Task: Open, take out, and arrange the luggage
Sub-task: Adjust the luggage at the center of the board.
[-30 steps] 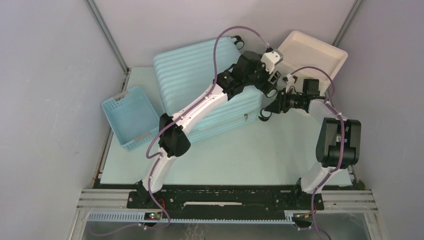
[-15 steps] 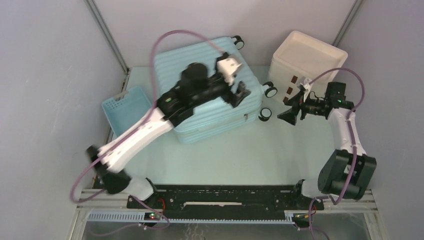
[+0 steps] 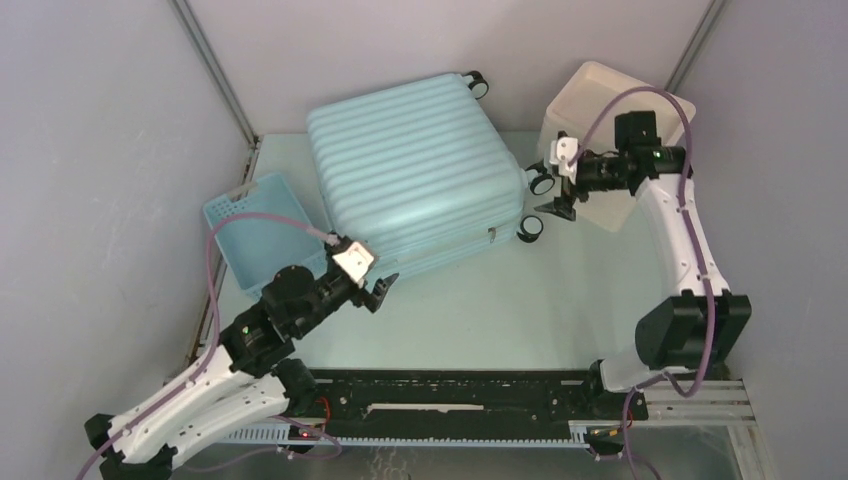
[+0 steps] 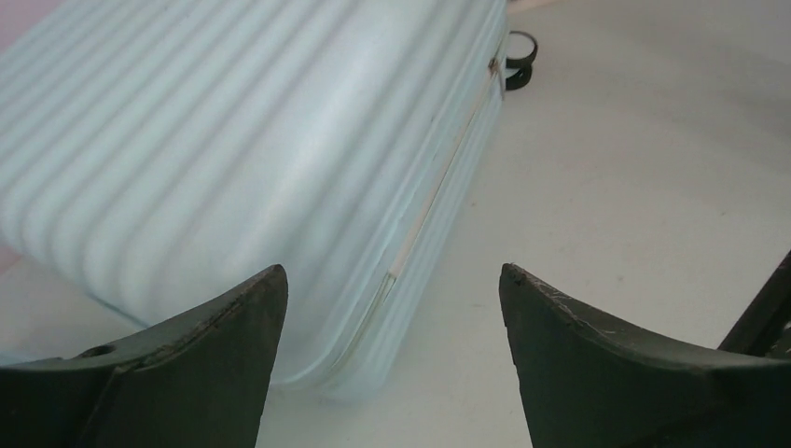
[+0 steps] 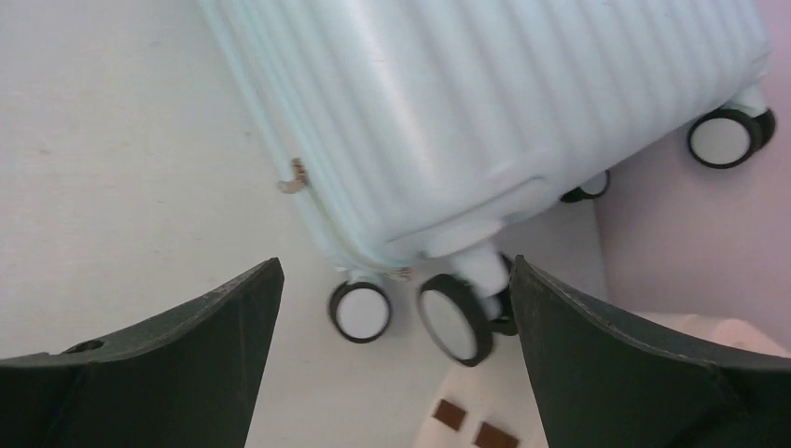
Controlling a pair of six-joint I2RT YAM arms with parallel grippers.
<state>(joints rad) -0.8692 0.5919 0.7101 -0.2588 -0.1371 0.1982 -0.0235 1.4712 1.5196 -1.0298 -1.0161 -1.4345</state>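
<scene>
The luggage (image 3: 410,180) is a pale mint-blue ribbed hard-shell suitcase lying flat and closed at the back middle of the table. Its black-and-white wheels (image 3: 530,228) point right. My left gripper (image 3: 378,290) hovers just off its near-left corner, open and holding nothing. In the left wrist view the luggage (image 4: 233,140) shows its zip seam between the spread jaws of the left gripper (image 4: 392,275). My right gripper (image 3: 556,195) is open beside the wheels. In the right wrist view the right gripper (image 5: 395,266) frames two wheels (image 5: 362,311) below the luggage (image 5: 485,103), touching nothing.
A small blue slatted basket (image 3: 262,235) sits left of the luggage, close to my left arm. A cream-white box (image 3: 610,110) with brown tabs (image 5: 466,425) stands at the back right, right behind my right gripper. Grey walls close in both sides.
My left arm has pulled back from over the luggage's top to its near-left corner. My right gripper has moved back towards the wheels by the cream box.
</scene>
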